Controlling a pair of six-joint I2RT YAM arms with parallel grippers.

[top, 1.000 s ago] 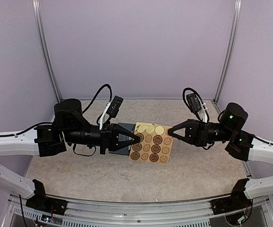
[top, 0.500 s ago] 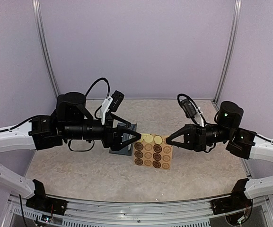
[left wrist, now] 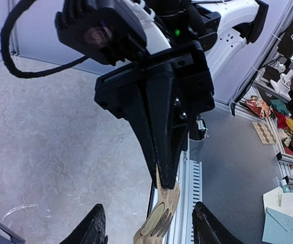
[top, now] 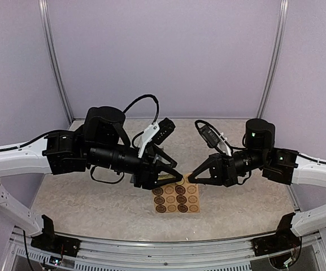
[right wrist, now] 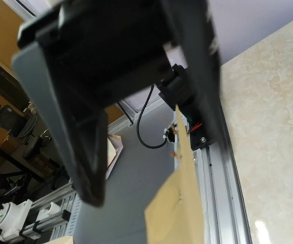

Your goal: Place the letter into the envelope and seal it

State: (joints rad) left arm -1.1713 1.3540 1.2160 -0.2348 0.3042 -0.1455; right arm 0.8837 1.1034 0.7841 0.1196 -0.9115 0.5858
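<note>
Since the tan sheet of round brown stickers (top: 177, 199) hangs limp, it seems light, best pinched edgewise; right fingers (left wrist: 161, 122) clench it; left fingers (left wrist: 91, 227) gape.

You get soft, even light, faint shadows on the tabletop (top: 83, 197), and close-up blur in your right wrist view.

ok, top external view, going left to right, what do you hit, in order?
left frame post → left gripper → right gripper → right frame post. Left out: sticker sheet, which spans both gripper tips.
</note>
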